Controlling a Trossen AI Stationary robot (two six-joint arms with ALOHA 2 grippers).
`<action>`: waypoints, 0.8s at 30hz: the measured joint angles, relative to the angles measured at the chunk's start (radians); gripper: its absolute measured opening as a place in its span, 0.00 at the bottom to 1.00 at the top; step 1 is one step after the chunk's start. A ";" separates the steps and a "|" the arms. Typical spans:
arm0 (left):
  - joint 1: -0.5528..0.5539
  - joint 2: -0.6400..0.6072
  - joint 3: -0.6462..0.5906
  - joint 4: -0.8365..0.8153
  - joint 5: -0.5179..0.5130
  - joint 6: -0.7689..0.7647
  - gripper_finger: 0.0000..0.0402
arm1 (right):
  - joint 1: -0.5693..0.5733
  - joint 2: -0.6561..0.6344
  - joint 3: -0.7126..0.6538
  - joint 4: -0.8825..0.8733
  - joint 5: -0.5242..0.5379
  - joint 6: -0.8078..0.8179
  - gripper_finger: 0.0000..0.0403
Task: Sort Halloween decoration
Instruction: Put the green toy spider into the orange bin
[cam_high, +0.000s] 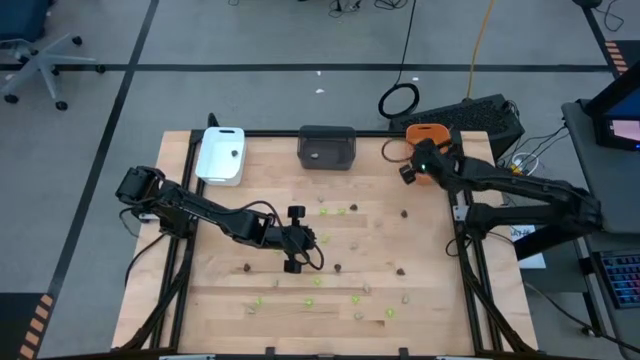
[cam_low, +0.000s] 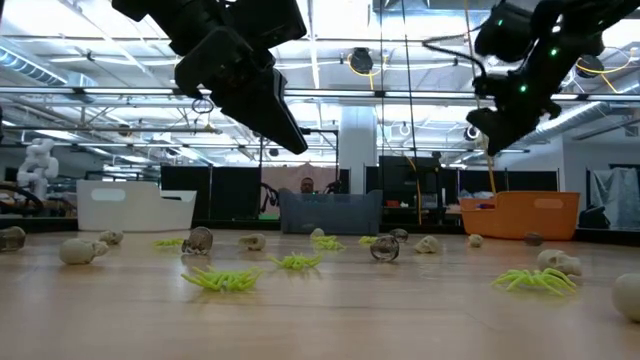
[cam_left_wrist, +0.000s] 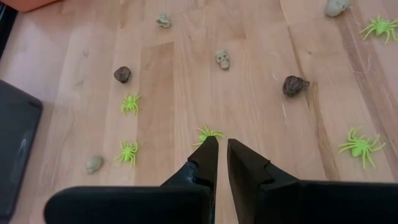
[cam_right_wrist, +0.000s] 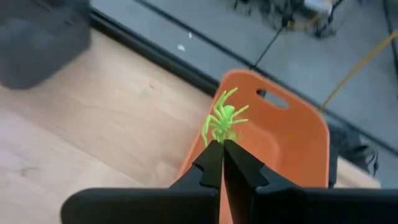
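My right gripper (cam_right_wrist: 219, 144) is shut on a lime green spider (cam_right_wrist: 222, 118) and hangs over the near end of the orange tray (cam_right_wrist: 286, 143) at the table's far right corner (cam_high: 430, 132). My left gripper (cam_left_wrist: 221, 142) hovers over the middle of the table (cam_high: 316, 240), slanting down, its fingers shut to a thin slit with nothing between them. Just past its tips a green spider (cam_left_wrist: 208, 132) lies flat on the wood. Green spiders, pale skulls (cam_left_wrist: 222, 59) and dark pieces (cam_left_wrist: 295, 85) lie scattered on the table. My right gripper pinches the spider's near end (cam_right_wrist: 217, 135) between its two fingertips. The fingers slant downward over the tray. The spider's body and legs stick out beyond the tips, clear of the tray and the table.
A white tray (cam_high: 222, 155) stands at the far left and a dark grey tray (cam_high: 327, 147) at the far middle. Loose pieces lie across the middle and near part of the table (cam_high: 330, 290). A black rail (cam_high: 300, 133) frames the tabletop.
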 joint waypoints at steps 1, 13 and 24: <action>0.000 0.000 0.000 0.000 0.000 -0.001 0.08 | -0.027 0.010 0.000 0.001 -0.021 -0.001 0.00; 0.000 0.000 0.000 0.005 0.005 -0.003 0.08 | -0.255 0.159 0.000 -0.023 -0.041 -0.059 0.00; 0.000 0.000 0.000 0.005 0.005 -0.030 0.08 | -0.338 0.228 0.000 -0.020 -0.039 -0.055 0.08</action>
